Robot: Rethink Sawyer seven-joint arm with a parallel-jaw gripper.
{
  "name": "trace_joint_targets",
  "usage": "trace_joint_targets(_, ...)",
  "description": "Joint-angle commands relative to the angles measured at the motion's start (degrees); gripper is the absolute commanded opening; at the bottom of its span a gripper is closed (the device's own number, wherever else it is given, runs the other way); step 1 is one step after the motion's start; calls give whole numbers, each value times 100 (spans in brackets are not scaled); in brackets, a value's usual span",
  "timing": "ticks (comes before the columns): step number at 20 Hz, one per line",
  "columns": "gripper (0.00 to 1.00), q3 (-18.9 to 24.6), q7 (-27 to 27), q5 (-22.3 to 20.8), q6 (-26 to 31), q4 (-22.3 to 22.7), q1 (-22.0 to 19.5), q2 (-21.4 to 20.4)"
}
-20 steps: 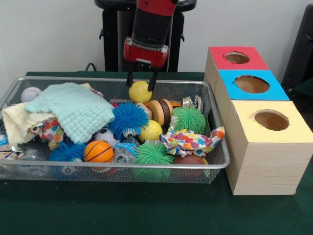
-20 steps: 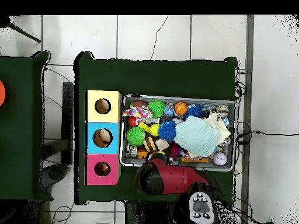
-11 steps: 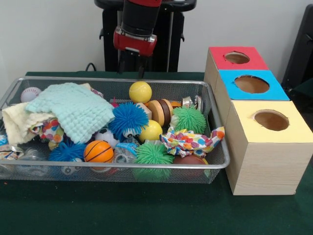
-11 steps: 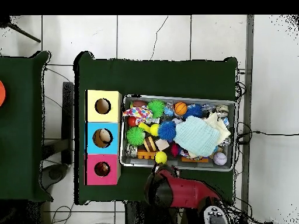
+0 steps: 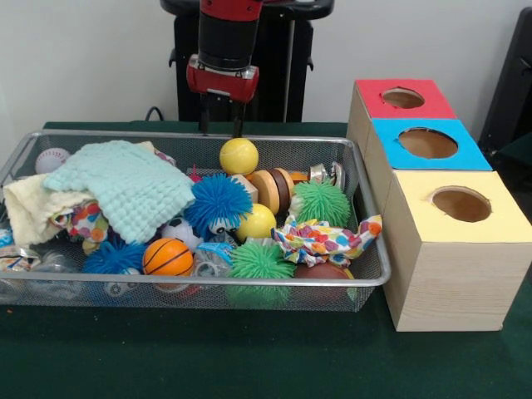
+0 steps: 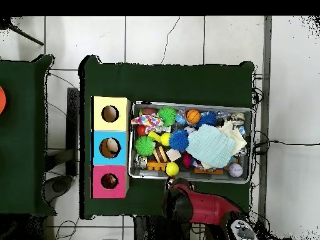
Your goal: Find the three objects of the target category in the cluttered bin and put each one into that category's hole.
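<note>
So the gripper [image 5: 220, 125] hangs empty, fingers apart, just behind the wire bin [image 5: 366, 278], and I'd guess it next drops onto that yellow ball [image 5: 238, 155].

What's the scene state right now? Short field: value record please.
hand: open, empty, raised above the bin's far edge
bin: wire mesh basket full of toys and cloths
nearest to hand: yellow ball at the bin's far wall, untouched
other contents: blue spiky ball, green spiky ball, small basketball, baseball, mint cloth
boxes: red box, blue box, yellow box, one round hole each, in a row beside the bin
</note>
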Motion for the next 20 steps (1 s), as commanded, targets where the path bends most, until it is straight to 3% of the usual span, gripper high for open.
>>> trace_joint_targets(1, 100, 856, 574, -134, -258, -36, 202, 812)
trace_joint_targets(6, 100, 751, 727, 55, -145, 12, 455, 697)
trace_joint_targets(16, 100, 842, 736, 204, 111, -4, 420, 487)
trace_joint_targets(20, 100, 288, 704, 200, 176, -373, 899, 246)
